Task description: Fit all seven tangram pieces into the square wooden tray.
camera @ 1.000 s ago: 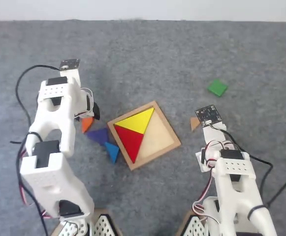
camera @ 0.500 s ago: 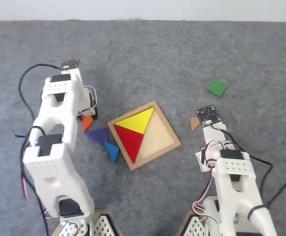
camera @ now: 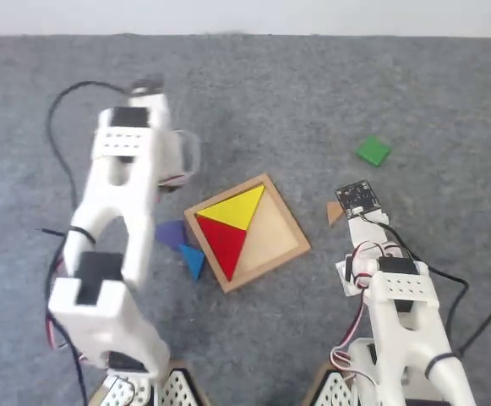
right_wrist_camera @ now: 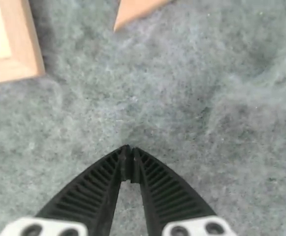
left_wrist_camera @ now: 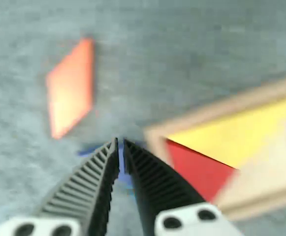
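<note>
The square wooden tray lies mid-table and holds a yellow triangle and a red triangle; its remaining part is bare. To the left of the tray are a purple piece and a blue triangle. In the left wrist view, my left gripper is shut and empty above the carpet. It hangs between an orange parallelogram and the tray corner. My right gripper is shut over bare carpet, near a tan triangle. A green square lies far right.
Grey carpet covers the whole table. The left arm stretches over the area left of the tray. The right arm stands right of the tray, with the tan triangle beside its wrist.
The left arm has risen and moved a little to the right, and now covers the orange piece in the high view. The right arm has not moved.
</note>
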You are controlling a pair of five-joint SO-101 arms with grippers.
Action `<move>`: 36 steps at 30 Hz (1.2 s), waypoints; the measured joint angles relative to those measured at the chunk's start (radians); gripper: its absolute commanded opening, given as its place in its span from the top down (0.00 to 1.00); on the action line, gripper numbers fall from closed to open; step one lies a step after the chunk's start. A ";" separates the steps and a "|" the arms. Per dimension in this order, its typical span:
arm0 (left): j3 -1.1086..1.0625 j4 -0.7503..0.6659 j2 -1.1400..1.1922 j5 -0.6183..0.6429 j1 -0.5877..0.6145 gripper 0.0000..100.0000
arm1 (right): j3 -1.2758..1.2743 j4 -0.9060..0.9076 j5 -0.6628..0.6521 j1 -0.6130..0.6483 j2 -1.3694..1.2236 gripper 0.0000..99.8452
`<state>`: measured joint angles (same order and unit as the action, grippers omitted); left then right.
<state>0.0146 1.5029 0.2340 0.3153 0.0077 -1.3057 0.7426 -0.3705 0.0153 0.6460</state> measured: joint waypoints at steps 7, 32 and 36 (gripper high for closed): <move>0.011 -0.041 -0.005 -0.009 0.002 0.84 | 0.000 0.000 0.000 0.000 0.000 0.99; 0.199 -0.120 0.437 -0.215 0.270 0.84 | 0.000 0.000 -0.005 0.000 0.000 0.99; 0.201 -0.118 0.437 -0.215 0.264 0.93 | 0.000 0.000 -0.005 0.000 0.000 0.99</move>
<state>0.2156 1.3848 0.6713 0.1005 0.2716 -1.3057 0.7426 -0.3751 0.0153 0.6460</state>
